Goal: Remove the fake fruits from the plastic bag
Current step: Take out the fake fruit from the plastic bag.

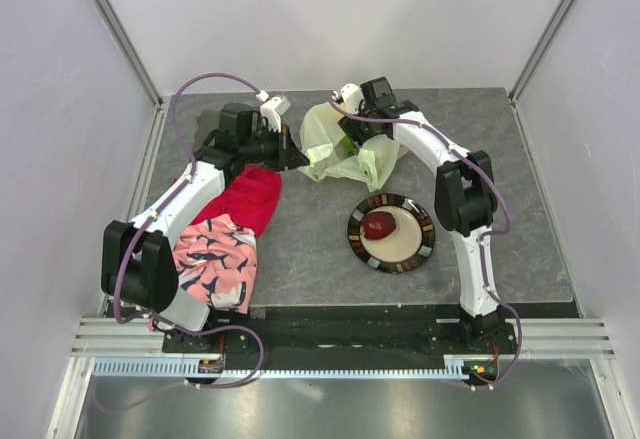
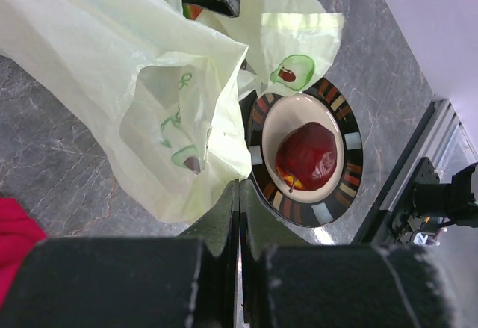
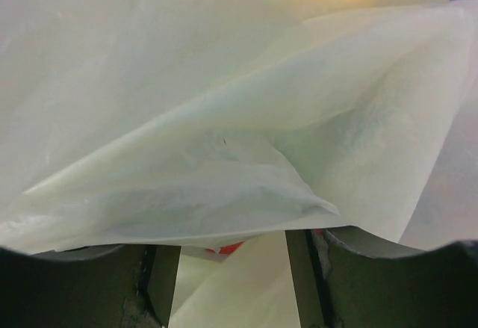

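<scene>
Since the dark red apple [image 2: 306, 156] already sits on the plate [image 2: 345, 130], the step in hand looks like fetching the next fruit from the plastic bag [image 1: 335, 144].

The bag lies on the grey surface [image 1: 500, 159] at about 12 o'clock of the top view, and the plate is at 5 o'clock from it. The left jaws are pressed together and appear to pinch the bag's near edge at its 9 o'clock side. The right jaws come in from 1 o'clock and are buried in the bag mouth. They stand partly apart with film draped over them. A small red bit [image 3: 228, 248] shows in the gap, but I cannot tell if it is gripped.

Next move, as a guess: the right jaws need to close on a fruit, not on film, then lift clear while the left side holds the bag's edge up. The risk is grabbing plastic along with the fruit.

The bag is pale green, thin and crinkled, with avocado prints. It is see-through enough to hint at a red-green piece [image 2: 193, 10] near the mouth. The other fruits are hidden.

A red cloth [image 1: 250, 199] lies at 8 o'clock of the bag.
</scene>
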Motion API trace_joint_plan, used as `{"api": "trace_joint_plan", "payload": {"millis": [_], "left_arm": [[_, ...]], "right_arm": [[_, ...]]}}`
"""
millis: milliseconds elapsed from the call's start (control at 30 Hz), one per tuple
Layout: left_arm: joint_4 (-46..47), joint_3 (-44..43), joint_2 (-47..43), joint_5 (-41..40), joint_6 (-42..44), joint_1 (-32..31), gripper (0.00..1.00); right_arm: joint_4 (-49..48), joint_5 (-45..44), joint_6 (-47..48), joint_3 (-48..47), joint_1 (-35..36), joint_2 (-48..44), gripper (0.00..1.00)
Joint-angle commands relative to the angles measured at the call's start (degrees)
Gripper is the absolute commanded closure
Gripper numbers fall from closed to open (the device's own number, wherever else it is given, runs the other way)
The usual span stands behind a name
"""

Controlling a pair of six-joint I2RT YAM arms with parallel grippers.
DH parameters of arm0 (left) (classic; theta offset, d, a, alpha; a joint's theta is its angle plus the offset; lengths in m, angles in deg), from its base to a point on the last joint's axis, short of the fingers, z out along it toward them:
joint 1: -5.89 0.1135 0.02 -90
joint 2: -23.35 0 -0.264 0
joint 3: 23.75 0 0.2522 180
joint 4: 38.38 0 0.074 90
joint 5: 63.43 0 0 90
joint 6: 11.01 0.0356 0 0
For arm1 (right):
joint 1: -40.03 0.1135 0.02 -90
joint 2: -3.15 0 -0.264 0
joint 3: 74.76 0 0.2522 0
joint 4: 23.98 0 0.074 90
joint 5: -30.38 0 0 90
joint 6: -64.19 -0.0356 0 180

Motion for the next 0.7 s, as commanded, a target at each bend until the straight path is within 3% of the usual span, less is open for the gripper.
{"api": "trace_joint_plan", "payload": {"millis": [0,67,200,333,467,600,667], "left_arm": [[1.86,0.02,-1.5,1.79,-1.2,0.05,0.98],[1.86,0.02,-1.33,1.79,-1.2,0.05,0.98],[1.68,-0.15,-0.98,1.87,-1.11,0.05,0.98],[1.59,-0.07,-0.8,1.96,-1.11,0.05,0.98],[1.42,-0.07,-0.97,1.79,-0.94,0.05,0.98],[1.33,-0.07,-0.89,1.7,-0.93,0.05,0.98],[1.59,-0.15,-0.62,1.7,-1.11,0.05,0.98]], "right_arm": [[-1.68,0.31,-0.47,-3.57,0.22,1.0,0.38],[-1.95,-0.82,-0.2,-4.89,0.22,2.4,0.34],[-2.04,-3.38,1.72,-8.05,0.22,6.62,0.16],[1.03,-5.13,6.03,-13.75,0.13,11.89,0.12],[1.48,-6.89,9.28,-14.04,0.31,13.57,0.19],[0.43,-5.14,8.68,-11.4,0.22,9.98,0.46],[-1.15,-3.39,7.62,-7.98,0.31,5.5,0.51]]}}
